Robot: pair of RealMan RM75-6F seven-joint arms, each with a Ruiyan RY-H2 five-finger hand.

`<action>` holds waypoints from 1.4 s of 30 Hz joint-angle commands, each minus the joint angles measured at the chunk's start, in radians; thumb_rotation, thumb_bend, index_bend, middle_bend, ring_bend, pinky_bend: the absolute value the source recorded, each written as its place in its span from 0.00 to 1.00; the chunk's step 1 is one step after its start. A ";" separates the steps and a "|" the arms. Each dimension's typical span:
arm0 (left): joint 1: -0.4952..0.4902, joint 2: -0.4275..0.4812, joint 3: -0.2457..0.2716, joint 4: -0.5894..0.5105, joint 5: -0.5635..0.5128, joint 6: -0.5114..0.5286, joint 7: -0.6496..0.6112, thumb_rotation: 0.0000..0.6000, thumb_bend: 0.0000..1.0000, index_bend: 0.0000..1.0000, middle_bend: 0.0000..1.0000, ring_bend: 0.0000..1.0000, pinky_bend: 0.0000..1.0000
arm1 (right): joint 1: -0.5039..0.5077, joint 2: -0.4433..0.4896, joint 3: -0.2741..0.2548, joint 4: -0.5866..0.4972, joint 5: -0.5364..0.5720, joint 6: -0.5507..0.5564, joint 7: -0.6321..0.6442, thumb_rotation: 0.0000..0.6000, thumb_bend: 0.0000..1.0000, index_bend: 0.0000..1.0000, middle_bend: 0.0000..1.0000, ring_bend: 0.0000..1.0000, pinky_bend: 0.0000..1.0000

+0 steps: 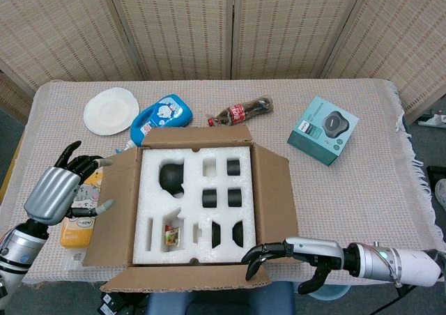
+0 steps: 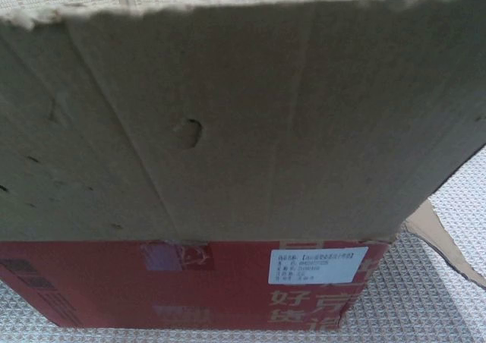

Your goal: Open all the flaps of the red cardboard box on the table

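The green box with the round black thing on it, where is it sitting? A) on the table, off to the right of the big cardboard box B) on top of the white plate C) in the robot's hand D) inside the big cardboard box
A: in the head view the green box sits on the table cloth, apart from the red cardboard box, to its right and toward the far side.
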 commanded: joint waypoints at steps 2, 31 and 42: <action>0.002 0.000 0.000 0.002 -0.002 0.001 -0.002 0.20 0.23 0.28 0.30 0.28 0.00 | 0.015 0.002 -0.027 -0.009 0.002 -0.006 -0.011 0.43 0.09 0.14 0.28 0.22 0.05; 0.043 -0.041 0.007 0.108 -0.137 0.005 -0.016 0.20 0.26 0.25 0.29 0.28 0.00 | -0.281 -0.017 0.071 -0.171 0.604 -0.192 -1.334 0.47 0.09 0.06 0.09 0.11 0.05; 0.115 -0.117 0.013 0.199 -0.216 0.101 0.026 0.54 0.30 0.21 0.26 0.27 0.00 | -0.541 -0.122 0.146 -0.077 0.843 0.019 -1.754 0.63 0.09 0.00 0.03 0.07 0.04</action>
